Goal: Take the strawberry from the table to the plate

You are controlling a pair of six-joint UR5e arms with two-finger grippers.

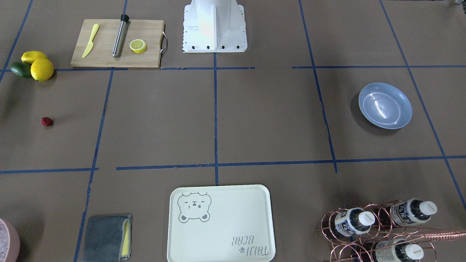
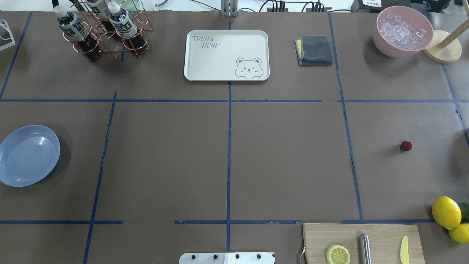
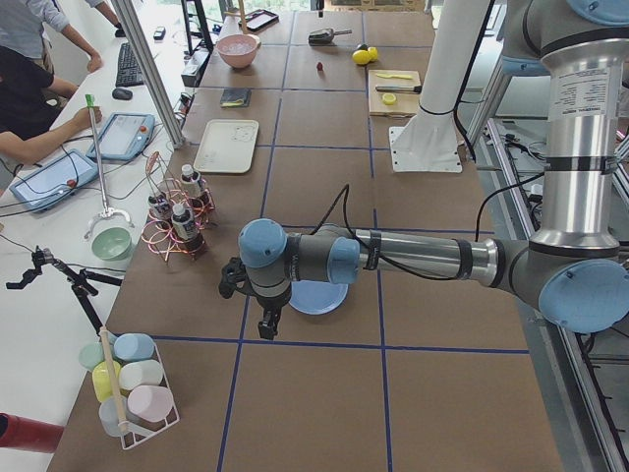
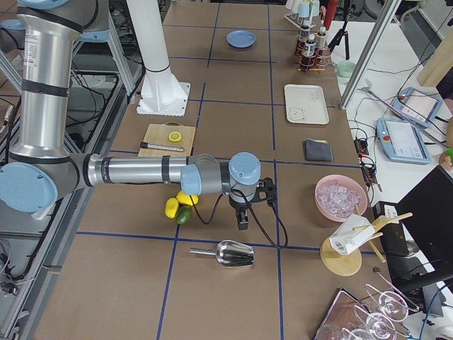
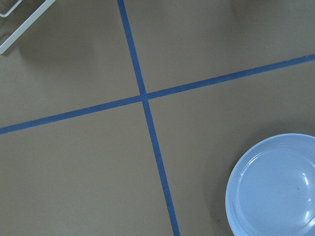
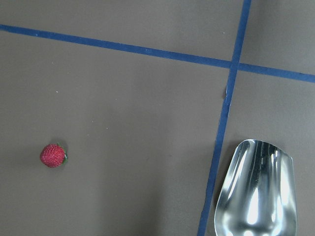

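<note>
1. Small dark-red bumpy strawberry [image 2: 406, 146] sits on brown-paper worktop [image 2: 285, 165], right of overhead frame; lower left in right-wrist view.
2. Nearer: right pincer [image 4: 242, 221]. Spread; left pincer [image 3: 265, 329] same.
3. Glossy light-blue round plate [image 2: 29, 156] far left.

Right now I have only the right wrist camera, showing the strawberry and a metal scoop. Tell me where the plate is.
Observer: The plate lies empty on the robot's left side of the table; the strawberry is across on its right side.
Operator: Report what lies near the strawberry outside my frame.
Observer: Two lemons and an avocado huddle together, nearer the robot's base than the strawberry and apart from it.
Operator: Tell me about the left gripper.
Observer: The left gripper hangs above the table beside the plate; it is open.
</note>
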